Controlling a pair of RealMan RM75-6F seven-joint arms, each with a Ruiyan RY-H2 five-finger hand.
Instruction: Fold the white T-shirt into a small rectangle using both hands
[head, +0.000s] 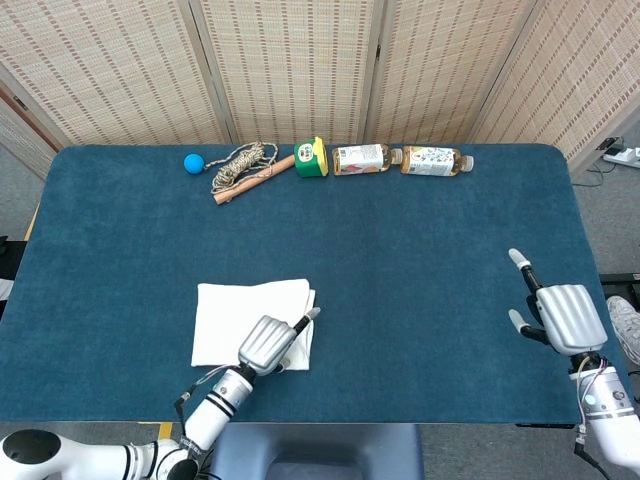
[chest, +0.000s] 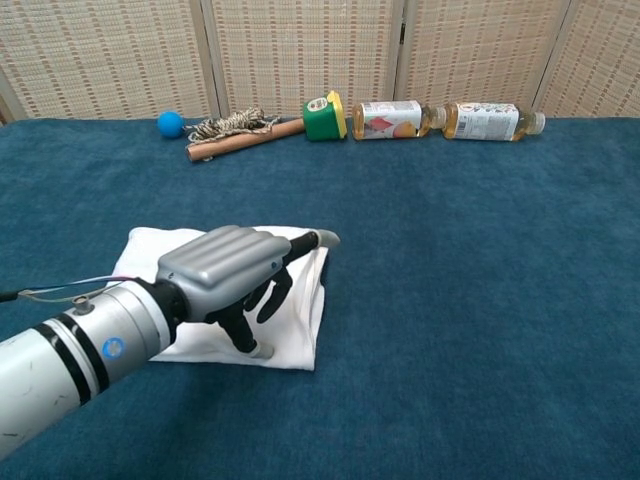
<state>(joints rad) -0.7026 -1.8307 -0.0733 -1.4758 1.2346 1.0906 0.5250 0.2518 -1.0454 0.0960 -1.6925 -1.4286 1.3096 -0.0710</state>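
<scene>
The folded T-shirt (chest: 300, 300) lies on the blue tabletop (chest: 480, 300) at about 8 o'clock from the picture's middle. The left hand (chest: 235, 275) hangs over its near right corner, coming in from 8 o'clock, palm down; one finger points out toward 2 o'clock while the other fingers (chest: 262, 350) curl down, one tip at the shirt's near edge. It grips nothing that can be seen. Along the far edge, from 10 to 2 o'clock, lie a blue ball (chest: 170, 123), a rope bundle (chest: 228, 124) on a wooden stick (chest: 270, 131), a green cup (chest: 324, 116) and two bottles (chest: 395, 119) (chest: 493, 120) on their sides.
</scene>
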